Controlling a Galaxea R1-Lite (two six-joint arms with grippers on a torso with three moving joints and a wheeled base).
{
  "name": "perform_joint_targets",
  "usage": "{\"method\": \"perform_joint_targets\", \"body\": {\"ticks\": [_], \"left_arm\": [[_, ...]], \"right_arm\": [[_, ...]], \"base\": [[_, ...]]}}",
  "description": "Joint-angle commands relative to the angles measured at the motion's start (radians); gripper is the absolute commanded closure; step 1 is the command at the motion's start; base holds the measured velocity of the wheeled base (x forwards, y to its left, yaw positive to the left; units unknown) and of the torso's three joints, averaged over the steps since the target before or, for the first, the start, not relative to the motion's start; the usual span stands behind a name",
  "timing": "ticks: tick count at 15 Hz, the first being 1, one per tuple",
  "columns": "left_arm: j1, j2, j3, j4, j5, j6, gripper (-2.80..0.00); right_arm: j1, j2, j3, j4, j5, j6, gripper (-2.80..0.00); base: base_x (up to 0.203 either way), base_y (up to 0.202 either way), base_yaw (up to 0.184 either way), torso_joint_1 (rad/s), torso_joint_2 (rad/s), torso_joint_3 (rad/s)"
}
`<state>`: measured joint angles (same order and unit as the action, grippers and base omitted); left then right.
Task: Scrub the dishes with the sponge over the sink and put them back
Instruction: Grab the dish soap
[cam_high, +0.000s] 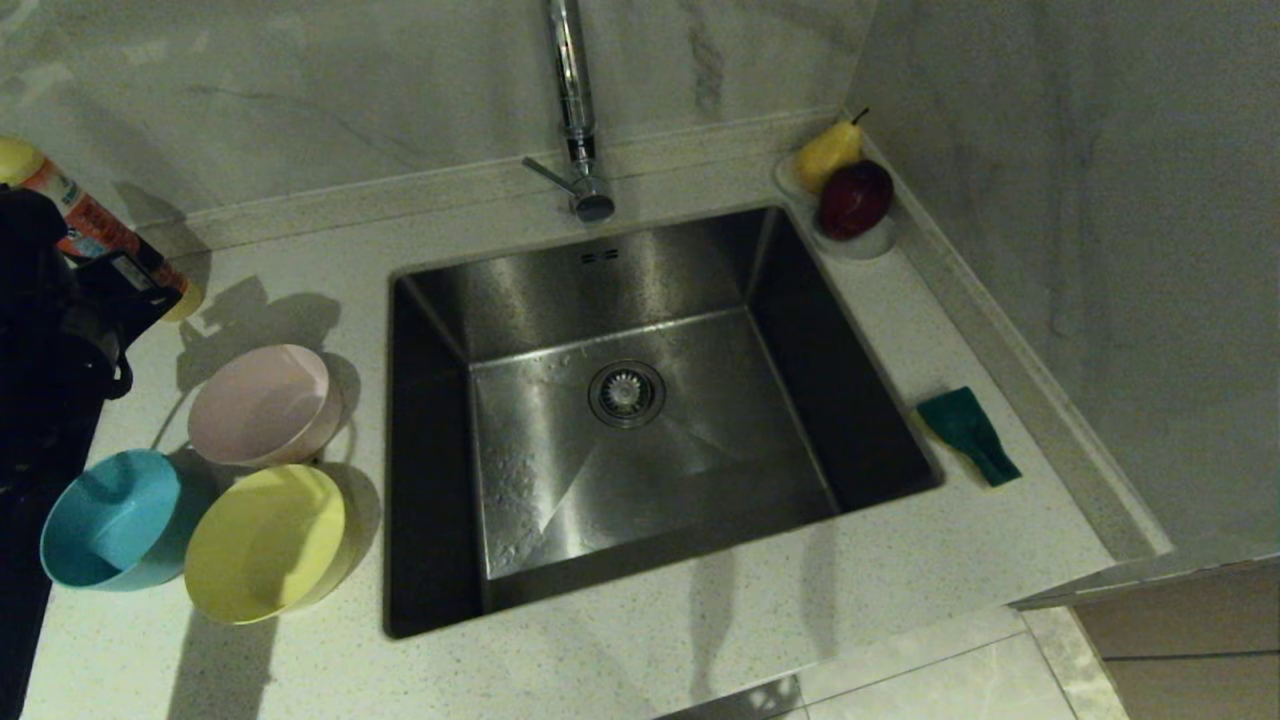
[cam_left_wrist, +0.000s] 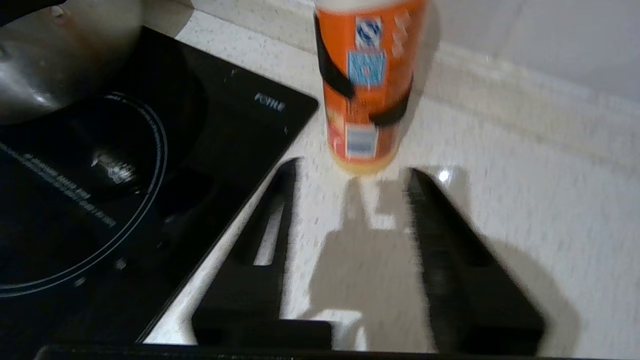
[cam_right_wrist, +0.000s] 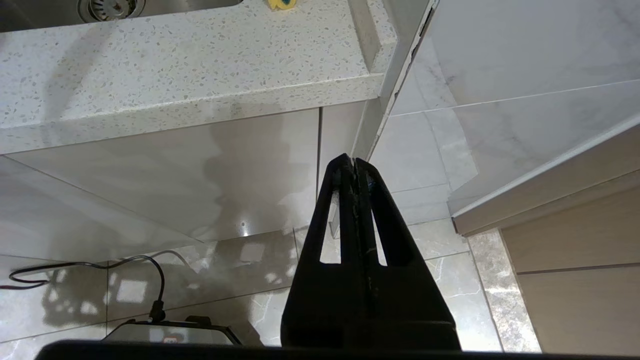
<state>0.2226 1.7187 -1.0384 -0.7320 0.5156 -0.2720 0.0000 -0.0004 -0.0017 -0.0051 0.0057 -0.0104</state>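
While the yellow bowl (cam_high: 265, 545) and blue bowl (cam_high: 110, 520) sit nearest, touching, with the pink bowl (cam_high: 262, 405) just behind, all three rest unwashed beside the sink (cam_high: 430, 560). Further left, the left gripper (cam_left_wrist: 350, 172), jaws parted and empty, points at an orange bottle (cam_left_wrist: 367, 85) by the cooktop (cam_left_wrist: 150, 165); a careless sweep could topple it or nudge the crowded bowls. The sponge (cam_high: 968, 433) lies across the basin. Beyond the counter's front edge, the right gripper (cam_right_wrist: 354, 162) hangs clenched.

Bowls (cam_high: 265, 405) left of sink (cam_high: 640, 400)
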Motion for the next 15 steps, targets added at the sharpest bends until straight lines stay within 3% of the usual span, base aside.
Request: {"method": "perform_joint_targets", "body": {"ticks": [1,9,15], "left_arm": [[0.032,0.039,-0.046,0.002,-0.001,-0.053,-2.8],[0.075,0.053,-0.055,-0.004,-0.189,-0.065,-2.8],[0.108,0.144,-0.156,-0.056,-0.234,-0.009,-2.8]], "right_arm": [[0.0,0.0,0.0,-0.001,0.0,0.0,0.0],[-0.001,0.0,0.0,0.0,0.0,0.0,0.0],[0.0,0.0,0.0,-0.001,0.0,0.0,0.0]], "base": [[0.0,0.0,0.0,0.0,0.0,0.0],[0.0,0.0,0.0,0.0,0.0,0.0],[0.0,0.0,0.0,0.0,0.0,0.0]]}}
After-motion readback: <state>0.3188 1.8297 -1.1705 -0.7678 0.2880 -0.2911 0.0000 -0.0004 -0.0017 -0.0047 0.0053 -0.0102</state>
